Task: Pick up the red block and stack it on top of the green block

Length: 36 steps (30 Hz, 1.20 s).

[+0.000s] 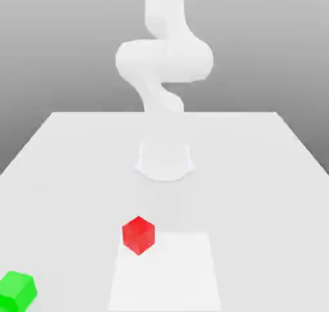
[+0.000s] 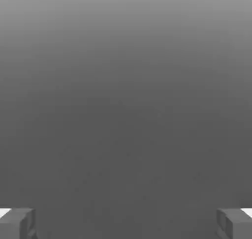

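White matte plastic is covering the robot arm point(image 1: 164, 60), which is standing at the far middle of the pale grey flat worktop point(image 1: 257, 176) in the exterior view. Its round base is sitting on the worktop surface, and the upper links are bending over and rising out of the top of that view.

Taking the middle of the worktop in the exterior view as the centre of a clock, with twelve o'clock pointing to the arm base, the small glossy red cube block point(image 1: 138, 234) is lying at about seven o'clock, near the centre. It is resting on the worktop with one corner turned to the camera, and it is touching the upper left corner of a lighter, whiter rectangular patch point(image 1: 167, 275) that is marked on the surface at six o'clock.

The small bright green cube block point(image 1: 17, 291) is sitting further out, at about eight o'clock, close to the near left corner of the exterior view. It is standing well apart from the red block, and nothing is lying on top of it.

In the hand view, the two-finger gripper point(image 2: 126, 223) is showing its two dark grey fingertips point(image 2: 17, 223) at the opposite sides, spread wide apart. Nothing is being held between them; behind them a plain grey background is showing.
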Available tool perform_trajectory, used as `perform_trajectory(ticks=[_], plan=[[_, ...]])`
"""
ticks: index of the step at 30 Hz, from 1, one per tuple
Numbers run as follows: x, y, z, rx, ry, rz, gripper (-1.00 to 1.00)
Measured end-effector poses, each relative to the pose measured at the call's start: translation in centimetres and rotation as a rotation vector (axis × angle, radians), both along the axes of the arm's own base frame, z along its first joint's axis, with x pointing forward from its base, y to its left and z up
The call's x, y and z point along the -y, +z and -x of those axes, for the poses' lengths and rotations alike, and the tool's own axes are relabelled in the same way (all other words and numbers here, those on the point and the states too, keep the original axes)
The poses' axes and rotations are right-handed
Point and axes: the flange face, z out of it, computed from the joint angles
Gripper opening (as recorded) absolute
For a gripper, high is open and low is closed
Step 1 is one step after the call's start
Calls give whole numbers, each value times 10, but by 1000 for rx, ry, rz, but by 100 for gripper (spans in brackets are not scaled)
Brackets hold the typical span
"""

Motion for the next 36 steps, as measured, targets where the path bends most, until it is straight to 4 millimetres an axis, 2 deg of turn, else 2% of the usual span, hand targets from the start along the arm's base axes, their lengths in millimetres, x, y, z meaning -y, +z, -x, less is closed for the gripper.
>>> perform_trajectory(ticks=[4, 6, 9, 13, 17, 19, 24, 25, 31, 33, 36], plan=[[13, -99, -36, -147, -115, -63, 0], [19, -149, -44, -219, -175, -93, 0], [29, -224, -46, -326, -270, -135, 0], [41, -325, -26, -478, -412, -189, 0], [49, -428, 19, -641, -574, -237, 0], [52, -463, 31, -678, -616, -249, 0], [51, -511, 36, -691, -625, -251, 0], [51, -516, 37, -691, -625, -250, -100], [51, -518, 37, -689, -625, -251, -100], [51, -510, 36, -690, -625, -250, -100], [51, -486, 35, -690, -625, -250, -100]])
